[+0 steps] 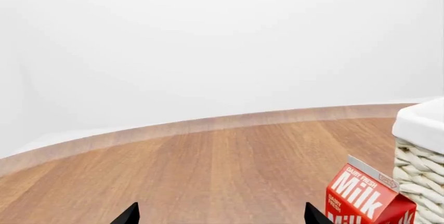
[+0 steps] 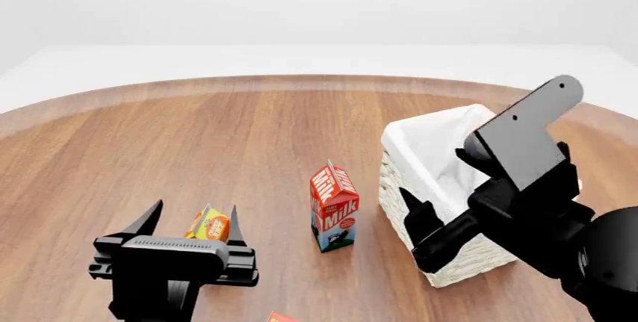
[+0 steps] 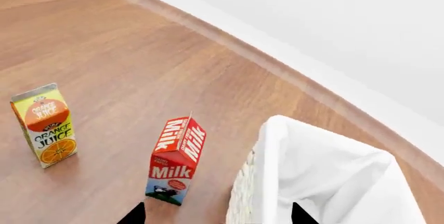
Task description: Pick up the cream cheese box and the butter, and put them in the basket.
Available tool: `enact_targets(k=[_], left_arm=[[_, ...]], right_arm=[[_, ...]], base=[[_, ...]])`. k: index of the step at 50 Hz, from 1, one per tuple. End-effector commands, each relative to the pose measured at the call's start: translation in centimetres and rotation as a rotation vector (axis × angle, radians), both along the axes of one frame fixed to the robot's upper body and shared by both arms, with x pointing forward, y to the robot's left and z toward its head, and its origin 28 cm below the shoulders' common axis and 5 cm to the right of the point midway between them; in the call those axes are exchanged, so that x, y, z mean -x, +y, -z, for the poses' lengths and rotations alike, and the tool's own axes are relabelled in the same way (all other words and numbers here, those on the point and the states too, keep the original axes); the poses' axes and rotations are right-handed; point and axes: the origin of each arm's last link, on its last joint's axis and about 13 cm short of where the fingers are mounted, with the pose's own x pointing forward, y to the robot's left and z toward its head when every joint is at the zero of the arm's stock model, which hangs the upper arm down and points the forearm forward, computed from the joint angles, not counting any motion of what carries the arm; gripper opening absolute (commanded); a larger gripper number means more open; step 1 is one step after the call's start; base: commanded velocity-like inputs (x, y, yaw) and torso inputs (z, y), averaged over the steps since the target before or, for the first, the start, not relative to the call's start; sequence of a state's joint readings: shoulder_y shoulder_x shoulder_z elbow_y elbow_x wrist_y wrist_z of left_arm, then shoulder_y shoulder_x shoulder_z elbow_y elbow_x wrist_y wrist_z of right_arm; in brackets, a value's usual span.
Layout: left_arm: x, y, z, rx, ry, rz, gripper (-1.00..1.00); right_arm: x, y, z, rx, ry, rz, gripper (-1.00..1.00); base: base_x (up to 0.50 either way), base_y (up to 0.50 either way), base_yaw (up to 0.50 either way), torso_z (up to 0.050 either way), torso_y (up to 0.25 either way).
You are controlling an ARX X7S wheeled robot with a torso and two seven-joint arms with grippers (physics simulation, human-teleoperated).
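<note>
Head view: a red-and-white milk carton (image 2: pixel 334 206) stands upright mid-worktop, just beside the basket (image 2: pixel 438 187), with an orange juice carton (image 2: pixel 208 225) behind the left gripper (image 2: pixel 190 225), whose 2 fingers are spread apart. The basket is cream wicker with a white cloth liner, toward the wooden worktop's (image 2: pixel 199 135) right edge. An orange-red corner, perhaps the butter (image 2: pixel 282 317), peeks at the near edge. The right gripper (image 2: pixel 423 221) hangs over the basket, fingers apart.
</note>
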State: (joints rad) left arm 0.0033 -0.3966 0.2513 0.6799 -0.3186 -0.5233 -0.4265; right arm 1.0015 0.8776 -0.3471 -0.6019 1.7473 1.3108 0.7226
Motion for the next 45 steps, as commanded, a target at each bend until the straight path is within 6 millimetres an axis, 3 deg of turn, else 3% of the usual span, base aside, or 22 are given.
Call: enact_targets(k=[1,24,45], left_arm=[[0.0,0.0,0.0,0.0,0.0,-0.001,1.0],[0.0,0.1,-0.1,0.001,-0.001,-0.004,1.0],[0.0,0.1,0.0,0.001,0.001,-0.001,1.0]], right_arm=[[1.9,0.1,0.9,0.052,0.007,-0.173,1.0],[4.5,1.7,3.3,0.12,0.104,-0.434,1.0],[5.3,2.9,5.8,0.191,0.167,-0.517,1.0]], base=[[0.0,0.0,0.0,0.0,0.0],[0.0,0.0,0.0,0.0,0.0],[0.0,0.0,0.0,0.0,0.0]])
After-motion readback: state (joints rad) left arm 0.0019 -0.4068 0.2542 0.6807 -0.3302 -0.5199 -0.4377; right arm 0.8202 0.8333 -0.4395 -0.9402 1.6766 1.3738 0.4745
